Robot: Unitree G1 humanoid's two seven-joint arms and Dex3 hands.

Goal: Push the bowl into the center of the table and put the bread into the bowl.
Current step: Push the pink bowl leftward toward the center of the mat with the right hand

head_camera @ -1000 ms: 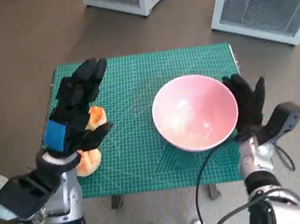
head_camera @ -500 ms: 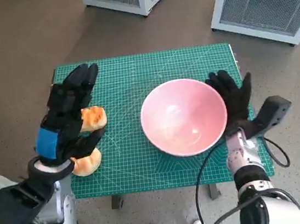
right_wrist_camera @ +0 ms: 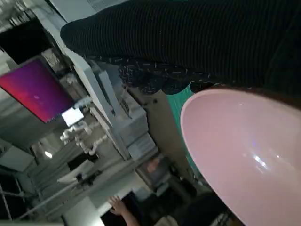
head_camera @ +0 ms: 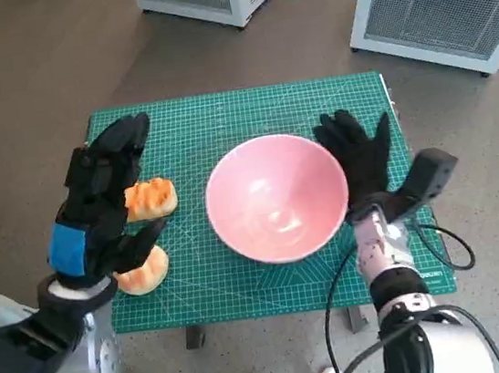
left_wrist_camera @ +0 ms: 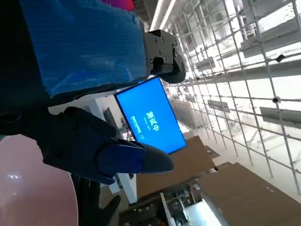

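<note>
While your right hand lies flat and spread against the bowl, which sits about mid-surface on the mat, figure it's rigid, light and slick, so push low. Your left hand hovers open, holding nothing, over the bread. That looks soft and squishy; take it gently round the sides.
</note>
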